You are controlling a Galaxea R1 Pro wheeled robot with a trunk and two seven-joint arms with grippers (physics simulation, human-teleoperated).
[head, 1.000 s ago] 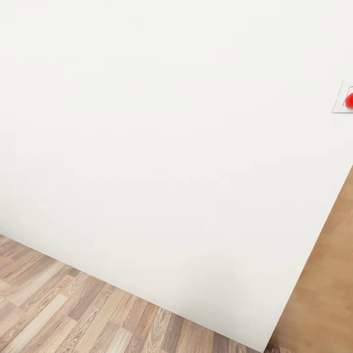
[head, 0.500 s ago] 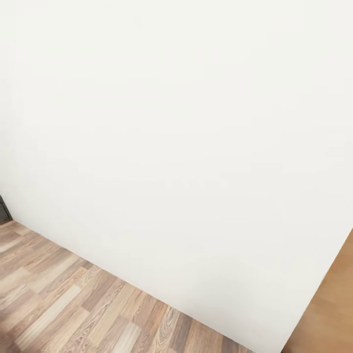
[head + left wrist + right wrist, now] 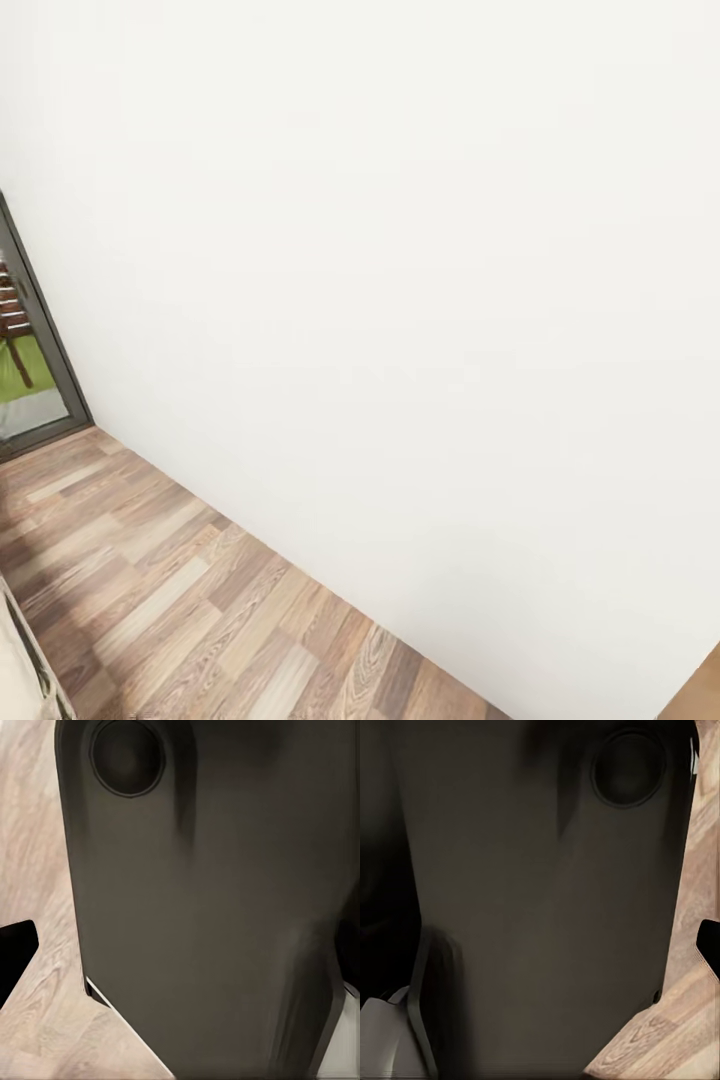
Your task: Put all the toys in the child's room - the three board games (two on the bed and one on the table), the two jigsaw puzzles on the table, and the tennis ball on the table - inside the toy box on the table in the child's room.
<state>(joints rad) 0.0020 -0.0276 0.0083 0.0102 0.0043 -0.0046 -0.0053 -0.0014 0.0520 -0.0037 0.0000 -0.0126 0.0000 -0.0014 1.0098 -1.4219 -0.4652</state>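
Nearest, both wrist views look onto a dark grey, smooth, curved robot body panel (image 3: pixel 202 907), with a round recess near one corner and slivers of plank flooring beside it; whether either claw is wide or narrow I cannot tell from these views. In the head view, a cream-beige corner (image 3: pixel 18 668) pokes in at the lower left edge, possibly the bed. Beyond it runs the brown wood-plank floor (image 3: pixel 170 600), then a plain white wall (image 3: pixel 400 300), and at the far left a dark-framed glass door (image 3: pixel 35 340) showing green outside. No toys are in sight. Judging by the task, the game boxes should be light, stiff and flat, best pinched at an edge; the ball may roll
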